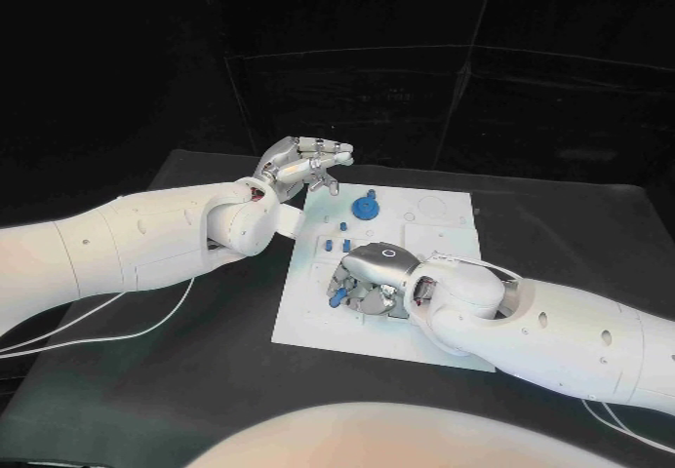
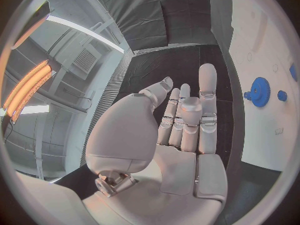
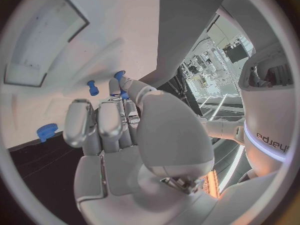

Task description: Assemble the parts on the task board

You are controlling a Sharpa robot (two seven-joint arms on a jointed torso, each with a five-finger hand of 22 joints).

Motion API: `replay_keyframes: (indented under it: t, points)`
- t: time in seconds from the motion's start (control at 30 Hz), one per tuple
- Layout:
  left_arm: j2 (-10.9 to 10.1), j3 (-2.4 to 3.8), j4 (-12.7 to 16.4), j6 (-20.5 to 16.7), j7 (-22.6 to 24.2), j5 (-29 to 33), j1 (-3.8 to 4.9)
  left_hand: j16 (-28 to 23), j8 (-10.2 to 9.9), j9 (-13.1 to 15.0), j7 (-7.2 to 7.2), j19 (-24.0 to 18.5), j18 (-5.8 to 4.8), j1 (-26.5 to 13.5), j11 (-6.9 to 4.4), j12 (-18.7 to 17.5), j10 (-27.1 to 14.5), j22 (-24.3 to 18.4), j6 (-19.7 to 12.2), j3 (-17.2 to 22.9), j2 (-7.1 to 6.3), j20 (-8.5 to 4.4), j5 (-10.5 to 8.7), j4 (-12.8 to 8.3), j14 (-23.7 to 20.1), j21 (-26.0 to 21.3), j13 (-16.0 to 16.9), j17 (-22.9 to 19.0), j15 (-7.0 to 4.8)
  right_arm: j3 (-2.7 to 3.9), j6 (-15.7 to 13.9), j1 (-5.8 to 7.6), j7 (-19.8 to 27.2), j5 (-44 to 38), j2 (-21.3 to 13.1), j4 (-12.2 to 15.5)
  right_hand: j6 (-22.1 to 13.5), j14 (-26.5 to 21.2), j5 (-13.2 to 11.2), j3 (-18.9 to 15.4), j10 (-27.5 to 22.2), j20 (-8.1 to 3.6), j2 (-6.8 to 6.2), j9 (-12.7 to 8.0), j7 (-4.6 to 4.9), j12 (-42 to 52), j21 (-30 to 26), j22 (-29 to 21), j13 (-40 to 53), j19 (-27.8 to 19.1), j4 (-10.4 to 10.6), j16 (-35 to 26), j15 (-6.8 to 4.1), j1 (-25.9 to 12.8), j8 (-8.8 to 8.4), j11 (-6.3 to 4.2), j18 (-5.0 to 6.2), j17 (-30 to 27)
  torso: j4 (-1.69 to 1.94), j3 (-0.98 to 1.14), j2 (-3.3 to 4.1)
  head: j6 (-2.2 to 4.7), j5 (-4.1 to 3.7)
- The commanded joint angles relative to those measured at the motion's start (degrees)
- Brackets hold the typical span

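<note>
The white task board lies mid-table. My right hand hangs low over its near half and pinches a small blue peg between thumb and a finger; the right wrist view shows that peg at the fingertips just above the board. A blue gear stands on the board's far part, with small blue pegs nearer the middle. My left hand is raised beyond the board's far left corner, fingers apart and holding nothing. In the left wrist view its fingers are stretched out beside the gear.
A shallow rectangular recess sits at the board's far right. White cables trail over the black table under my left arm. Bare black table surrounds the board.
</note>
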Motion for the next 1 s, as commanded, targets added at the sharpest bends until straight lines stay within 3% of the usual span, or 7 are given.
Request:
replay_keyframes:
  t: [0.03,0.23,0.67,0.77,0.9,1.0]
  points:
    - [0.1,0.06,0.1,0.7,0.2,0.2,0.09,-0.1,-0.2,-0.1,0.06,-0.3,1.17,0.2,-0.11,0.3,-0.3,-0.1,-0.5,-0.4,0.46,0.20,0.20,0.1,-0.4,-0.4,0.1,-0.1,-0.01,0.01,0.7,0.07,-0.6,-0.6,0.4,-0.1,-1.6,1.2,0.3,-0.6,-1.4,0.40,-0.31,-0.3,0.41,-0.9,-0.1,-0.2,-0.4,-0.3,0.4,0.4,0.62,-1.2,-0.86,0.42,-0.35,-0.1,0.01,-0.04,0.01,0.05,-0.05]
    - [0.0,0.06,0.1,0.7,0.1,0.2,0.09,-0.1,-0.2,-0.1,0.06,-0.3,1.17,0.2,-0.11,0.3,-0.3,-0.1,-0.5,-0.4,0.46,0.20,0.20,0.1,-0.4,-0.4,0.1,-0.1,-0.01,0.00,0.9,0.07,-0.2,-0.3,0.9,-0.1,-4.5,1.1,0.1,-1.5,-2.1,0.84,-1.10,-0.3,0.24,-1.8,-0.3,-0.4,-0.7,-0.5,0.8,0.6,0.87,-2.4,-0.94,0.60,-0.25,-0.2,0.03,-0.03,0.00,0.02,-0.05]
    - [-0.1,0.06,0.2,0.8,0.0,0.2,0.09,-0.1,-0.1,-0.1,0.09,-0.2,1.18,0.2,-0.08,0.4,-0.5,-0.1,-0.5,-0.5,0.52,0.23,0.20,0.0,-0.5,-0.4,0.1,-0.1,0.01,-0.03,0.7,0.07,0.0,-0.1,1.0,0.1,-5.2,1.1,0.1,-1.7,-2.3,0.86,-1.27,-0.2,0.09,-2.1,-0.4,-0.5,-0.8,-0.6,0.9,0.7,0.82,-2.6,-0.89,0.54,-0.22,-0.1,0.01,0.01,0.00,-0.05,0.06]
    - [-0.1,0.06,0.2,0.8,0.0,0.2,0.09,-0.1,-0.1,-0.1,0.09,-0.2,1.18,0.2,-0.08,0.4,-0.5,-0.1,-0.5,-0.5,0.52,0.23,0.20,0.0,-0.5,-0.4,0.1,-0.1,0.01,-0.03,-0.2,0.07,-0.2,-0.1,0.8,0.2,-5.7,0.9,0.2,-2.1,-3.8,0.98,-1.68,-0.2,0.29,-3.1,-0.9,-1.2,-1.2,-1.1,1.1,0.5,1.08,-3.2,-0.85,0.91,-0.07,-0.6,-0.02,0.02,0.02,-0.02,0.05]
    - [-0.1,0.06,0.2,0.9,-0.1,0.2,0.09,-0.1,-0.1,-0.1,0.09,-0.2,1.18,0.2,-0.08,0.4,-0.5,-0.1,-0.5,-0.5,0.52,0.23,0.20,0.0,-0.5,-0.4,0.1,-0.1,0.01,-0.04,-2.8,0.07,-0.6,-0.1,0.2,0.5,-8.9,-0.7,0.1,-4.4,-10.1,1.88,-3.20,-0.2,1.01,-5.6,-5.2,-6.8,-1.5,-5.6,1.5,-2.5,2.17,-4.5,-0.87,2.24,1.23,-5.2,-0.05,0.03,0.02,0.06,0.01]
    - [-0.2,0.06,0.2,0.9,-0.1,0.2,0.09,-0.1,-0.1,-0.1,0.09,-0.2,1.18,0.2,-0.08,0.4,-0.5,-0.1,-0.5,-0.5,0.52,0.23,0.20,0.0,-0.5,-0.4,0.1,-0.1,0.01,-0.03,-5.2,0.07,-1.2,-0.1,-0.9,1.3,-12.6,-3.3,0.5,-8.7,-15.0,2.59,-3.40,-0.1,1.56,-5.9,-10.3,-13.0,-1.2,-10.2,1.8,-7.0,2.81,-4.8,-0.78,2.83,2.64,-11.4,-0.08,0.04,-0.01,0.03,0.03]
